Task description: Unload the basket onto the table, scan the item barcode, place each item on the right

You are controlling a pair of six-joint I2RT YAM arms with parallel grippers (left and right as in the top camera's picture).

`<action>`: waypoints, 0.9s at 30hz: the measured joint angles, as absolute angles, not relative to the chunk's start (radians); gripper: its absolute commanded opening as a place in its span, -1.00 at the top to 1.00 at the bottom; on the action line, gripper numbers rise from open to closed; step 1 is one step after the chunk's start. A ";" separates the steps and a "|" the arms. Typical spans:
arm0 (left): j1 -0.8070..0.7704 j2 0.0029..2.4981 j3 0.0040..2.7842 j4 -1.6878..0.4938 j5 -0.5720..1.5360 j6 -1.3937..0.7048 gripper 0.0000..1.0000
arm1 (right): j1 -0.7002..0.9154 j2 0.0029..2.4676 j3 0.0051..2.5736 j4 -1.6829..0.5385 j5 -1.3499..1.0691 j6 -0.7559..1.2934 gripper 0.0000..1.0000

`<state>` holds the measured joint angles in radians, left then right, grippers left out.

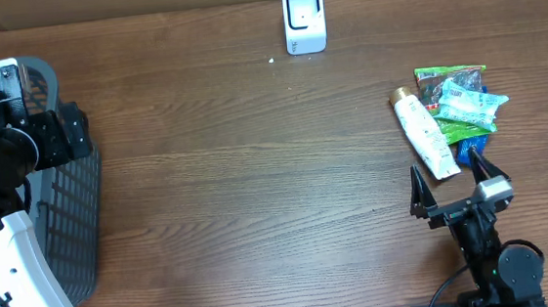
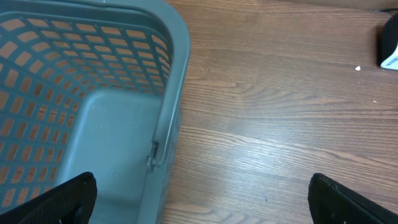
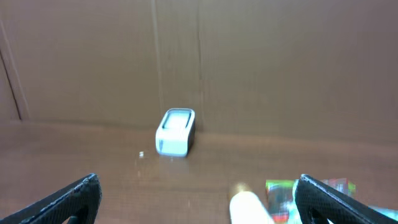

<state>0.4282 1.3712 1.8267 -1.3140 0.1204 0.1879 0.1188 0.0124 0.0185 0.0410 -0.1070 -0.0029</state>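
Task not yet begun, by the look of it. Both idle: right hand (image 3: 198,186) released, jaws wide, grasping nothing; left hand (image 2: 202,186) likewise released, hanging over the rim of the grey basket (image 1: 73,218). A white tube (image 1: 425,134) touches a heap of green packets (image 1: 458,105) on the worktop (image 1: 256,174), just ahead of the right hand. The scanner (image 1: 304,20) stands at the far edge, well apart. Left to do: pick one, carry it over, show its barcode.

I see a brown wood-grain worktop (image 1: 255,155), a grey lattice basket (image 1: 68,219), a white scanner (image 1: 304,19), a white gold-capped tube (image 1: 423,134), a green packet (image 1: 444,78) and a pale-blue packet (image 1: 473,106).
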 measured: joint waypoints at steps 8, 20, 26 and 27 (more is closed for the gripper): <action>0.428 1.371 1.827 -1.314 0.120 0.188 -1.00 | 0.120 0.013 0.019 -0.078 -0.106 -0.003 -1.00; 0.428 1.371 1.827 -1.313 0.120 0.188 -1.00 | 0.120 0.013 0.019 -0.079 -0.107 -0.002 -1.00; 0.428 1.371 1.827 -1.313 0.120 0.188 -1.00 | 0.120 0.013 0.019 -0.079 -0.107 -0.003 -1.00; 0.428 1.371 1.827 -1.314 0.120 0.188 -0.99 | 0.120 0.013 0.019 -0.079 -0.106 -0.003 -1.00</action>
<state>0.4282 1.3712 1.8267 -1.3136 0.1200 0.1879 0.1196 0.0128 0.0185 -0.0788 -0.1062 -0.0029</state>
